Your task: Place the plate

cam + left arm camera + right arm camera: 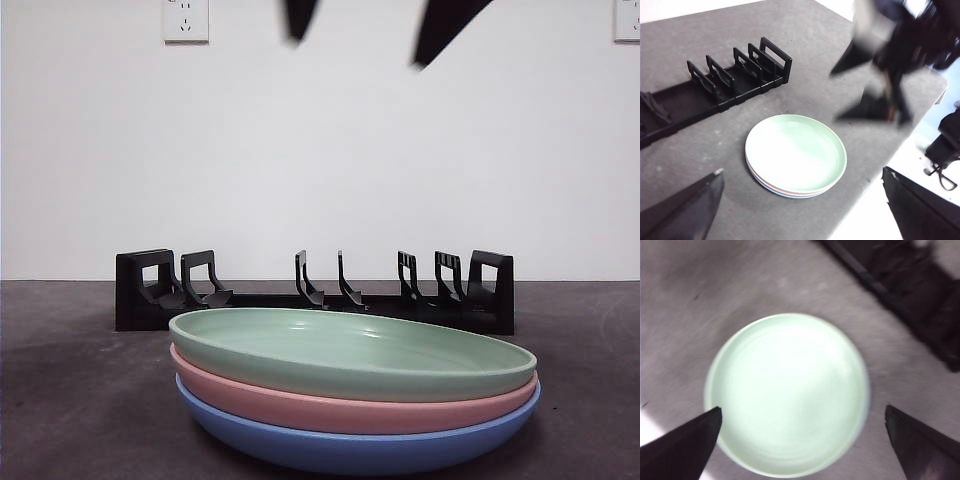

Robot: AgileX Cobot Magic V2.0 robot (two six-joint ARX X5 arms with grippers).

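Note:
Three plates are stacked near the table's front: a green plate (pixel 350 350) on top, a pink plate (pixel 300 400) under it and a blue plate (pixel 340 445) at the bottom. The green plate (pixel 787 392) fills the right wrist view, directly below my right gripper (pixel 802 409), which is open and empty. That same gripper appears blurred over the table's far side in the left wrist view (pixel 880 75), and blurred black fingertips (pixel 440 25) show at the top of the front view. My left gripper (pixel 802 171) is open and empty, high above the stack (pixel 796 155).
A black plate rack (pixel 315 295) with several upright dividers stands behind the stack, and no plate stands in its slots. The rack (pixel 715 85) lies beyond the plates in the left wrist view. The table edge (pixel 880 175) runs close to the stack.

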